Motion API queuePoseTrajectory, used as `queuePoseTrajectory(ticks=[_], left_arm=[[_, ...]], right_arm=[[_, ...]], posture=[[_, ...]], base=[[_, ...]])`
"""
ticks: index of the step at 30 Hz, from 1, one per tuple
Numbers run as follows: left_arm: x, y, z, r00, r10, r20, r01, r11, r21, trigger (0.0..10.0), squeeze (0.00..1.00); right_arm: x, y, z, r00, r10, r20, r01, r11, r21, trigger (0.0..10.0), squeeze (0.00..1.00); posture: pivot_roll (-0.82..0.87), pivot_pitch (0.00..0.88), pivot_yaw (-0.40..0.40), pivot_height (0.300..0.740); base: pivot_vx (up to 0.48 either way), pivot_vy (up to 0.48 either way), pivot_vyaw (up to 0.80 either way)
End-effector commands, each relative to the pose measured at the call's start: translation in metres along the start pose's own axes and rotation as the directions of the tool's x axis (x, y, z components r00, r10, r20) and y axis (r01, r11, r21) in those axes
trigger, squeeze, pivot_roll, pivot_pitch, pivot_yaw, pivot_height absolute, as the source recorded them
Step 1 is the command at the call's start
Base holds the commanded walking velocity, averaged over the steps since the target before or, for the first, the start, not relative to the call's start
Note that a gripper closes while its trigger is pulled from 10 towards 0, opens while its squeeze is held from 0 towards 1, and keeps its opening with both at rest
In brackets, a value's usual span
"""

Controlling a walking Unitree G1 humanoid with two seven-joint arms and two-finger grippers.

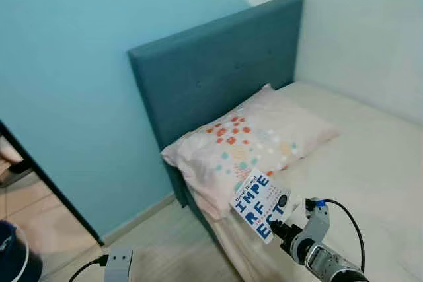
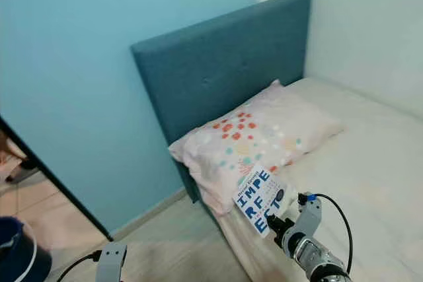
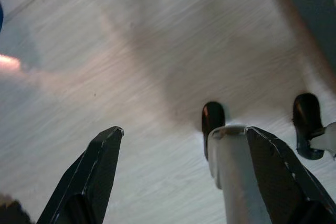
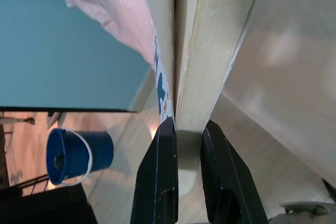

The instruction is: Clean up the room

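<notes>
Right hand (image 4: 181, 135) clamped on book (image 1: 259, 206) beside pillow (image 1: 248, 143), left hand (image 3: 184, 156) apart

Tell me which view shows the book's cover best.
The left eye view: the book faces the camera, its blue lettering readable, held by the right gripper. The right eye view shows much the same. The right wrist view sees it edge-on between the fingers.

Silver arm (image 1: 324, 255) — black cable, black claw (image 4: 184, 145)
</notes>
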State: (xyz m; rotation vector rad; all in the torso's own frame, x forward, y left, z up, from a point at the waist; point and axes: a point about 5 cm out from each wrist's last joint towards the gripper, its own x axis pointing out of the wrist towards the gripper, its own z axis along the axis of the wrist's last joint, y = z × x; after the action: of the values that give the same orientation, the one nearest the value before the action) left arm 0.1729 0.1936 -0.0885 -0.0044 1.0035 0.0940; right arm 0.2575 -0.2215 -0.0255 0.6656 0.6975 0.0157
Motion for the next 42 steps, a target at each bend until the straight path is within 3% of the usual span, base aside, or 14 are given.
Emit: queuePoseTrajectory(ticks=[1,7,12,23,28,36,39,42], left_arm=[[-0.001,0.010,-0.002,1.000,0.027,-0.011,-0.027,1.000,0.006,10.0,0.00],[-0.001,0.012,-0.003,0.999,0.041,-0.009,-0.041,0.999,0.001,10.0,0.00],[-0.002,0.013,-0.004,0.998,0.058,-0.003,-0.058,0.998,-0.033,10.0,0.00],[-0.004,0.018,-0.013,0.997,0.081,-0.015,-0.082,0.994,-0.072,10.0,0.00],[-0.006,0.025,-0.020,0.995,0.093,-0.024,-0.095,0.993,-0.072,10.0,0.00],[-0.009,0.039,-0.024,0.993,0.113,-0.023,-0.114,0.992,-0.053,10.0,0.00],[-0.010,0.045,-0.024,0.993,0.120,-0.017,-0.121,0.992,-0.041,10.0,0.00],[-0.011,0.051,-0.023,0.992,0.128,-0.010,-0.128,0.991,-0.036,10.0,0.00]], right_arm=[[0.002,0.003,0.001,1.000,0.010,0.003,-0.010,1.000,0.017,10.0,0.00],[-0.002,-0.002,0.009,1.000,-0.019,-0.017,0.019,1.000,-0.024,10.0,0.00],[-0.004,-0.004,0.030,0.999,-0.039,0.020,0.040,0.998,-0.047,10.0,0.00],[-0.007,-0.005,0.044,0.999,-0.036,0.034,0.038,0.998,-0.060,10.0,0.00],[-0.007,0.002,0.052,0.998,0.030,0.048,-0.028,0.999,-0.035,10.0,0.00],[-0.014,-0.005,0.067,0.998,0.014,0.066,-0.015,1.000,0.021,10.0,0.00],[-0.015,-0.002,0.070,0.998,0.055,0.036,-0.055,0.998,0.004,10.0,0.00],[-0.019,-0.007,0.075,1.000,0.015,0.020,-0.015,0.999,-0.039,10.0,0.00]], posture=[[-0.20,0.006,0.087,0.666],[-0.20,0.016,0.081,0.646],[-0.20,0.036,0.067,0.621],[-0.19,0.066,0.053,0.586],[-0.17,0.096,0.061,0.561],[-0.13,0.133,0.086,0.546],[-0.11,0.141,0.089,0.546],[-0.10,0.150,0.093,0.546]], base=[[0.000,0.000,0.00],[0.000,0.000,0.00],[0.000,0.000,0.00],[0.000,0.000,0.00],[0.000,0.000,0.00],[0.000,0.000,0.00],[0.000,0.000,0.00],[0.000,0.000,0.00]])
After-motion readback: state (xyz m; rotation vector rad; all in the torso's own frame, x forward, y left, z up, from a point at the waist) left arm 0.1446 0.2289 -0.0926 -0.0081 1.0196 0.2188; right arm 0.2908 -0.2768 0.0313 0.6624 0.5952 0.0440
